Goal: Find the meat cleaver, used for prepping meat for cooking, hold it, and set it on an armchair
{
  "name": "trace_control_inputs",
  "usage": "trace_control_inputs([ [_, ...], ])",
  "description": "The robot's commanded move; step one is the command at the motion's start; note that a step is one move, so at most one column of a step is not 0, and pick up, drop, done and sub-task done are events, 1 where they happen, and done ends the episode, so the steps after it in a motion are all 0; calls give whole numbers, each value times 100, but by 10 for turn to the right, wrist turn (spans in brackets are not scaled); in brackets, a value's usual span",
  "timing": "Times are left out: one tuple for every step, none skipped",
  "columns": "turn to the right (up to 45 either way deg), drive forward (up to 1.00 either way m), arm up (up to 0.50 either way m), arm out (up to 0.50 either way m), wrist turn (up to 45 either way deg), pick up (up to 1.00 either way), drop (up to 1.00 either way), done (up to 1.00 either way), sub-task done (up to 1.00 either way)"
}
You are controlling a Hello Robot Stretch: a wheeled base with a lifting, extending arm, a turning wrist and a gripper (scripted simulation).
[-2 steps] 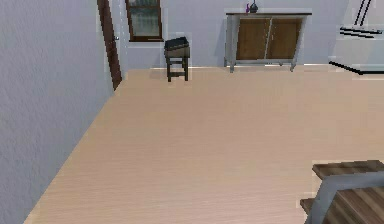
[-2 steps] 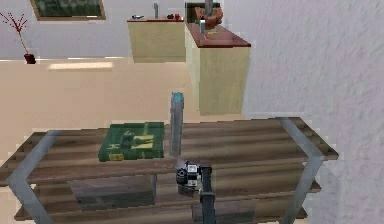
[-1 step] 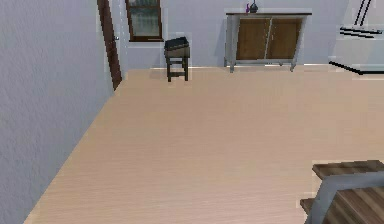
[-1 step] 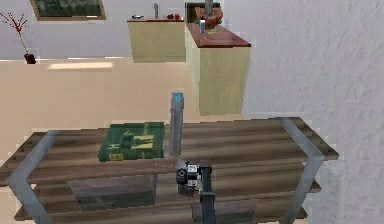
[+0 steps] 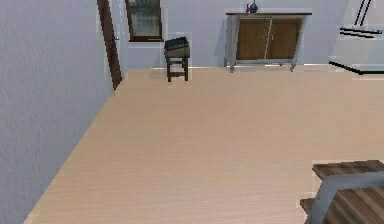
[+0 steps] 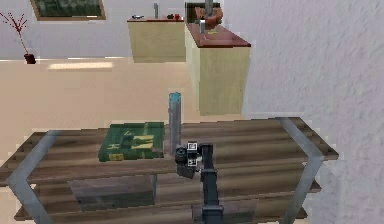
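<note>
At the wooden table (image 6: pixel 260 140), beside its green box (image 6: pixel 132 141), the gripper (image 6: pixel 184 165) hangs; its hold cannot be told; likely searching; next, spot the cleaver

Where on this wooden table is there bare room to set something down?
Bare wood runs from the arm to the right end of the table, and a shorter strip lies between the green box and the left end. The middle is crowded: green box, tall pale-blue cylinder and gripper sit close together.
</note>
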Motion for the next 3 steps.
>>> trace_control_inputs([
  [0,0,30,0,0,0,0,0,0],
  [0,0,0,0,-450,0,0,0,0],
  [0,0,0,0,-450,0,0,0,0],
])
